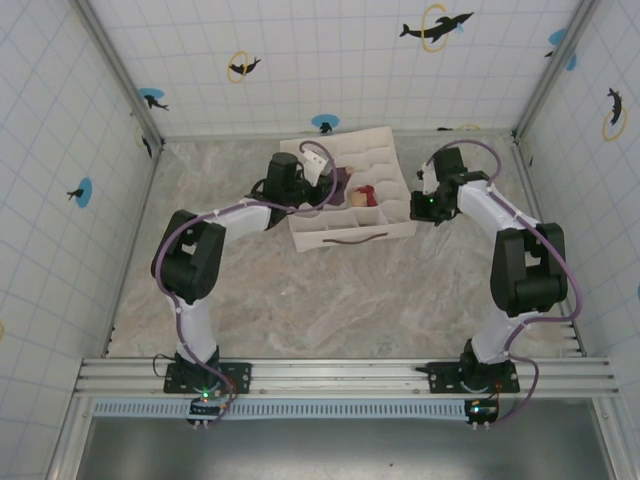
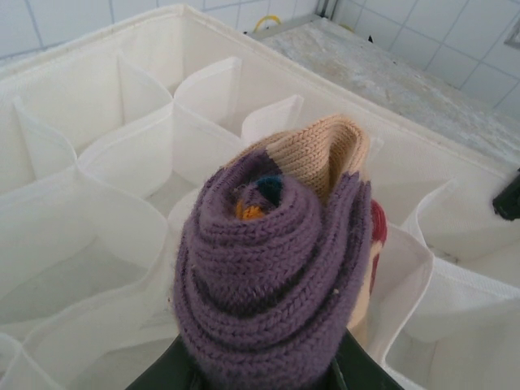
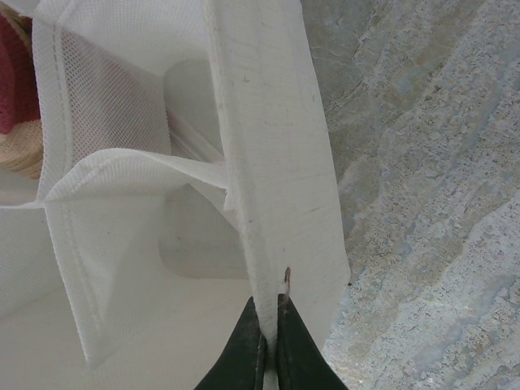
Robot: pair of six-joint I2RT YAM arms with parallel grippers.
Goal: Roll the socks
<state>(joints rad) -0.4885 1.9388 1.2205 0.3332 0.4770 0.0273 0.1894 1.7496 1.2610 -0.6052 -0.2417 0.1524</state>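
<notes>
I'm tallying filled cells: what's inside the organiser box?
A beige-and-red sock sits in one middle cell of the box; the other cells in view look empty. The purple roll, held above, covers the cells under it, so those cannot be judged.

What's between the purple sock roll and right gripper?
Top view: the beige-and-red sock in an organiser box cell, plus fabric dividers, separates the purple sock roll from the right gripper.

A robotics lab cell: left arm, right arm on a metal rail, gridded walls around the table.
</notes>
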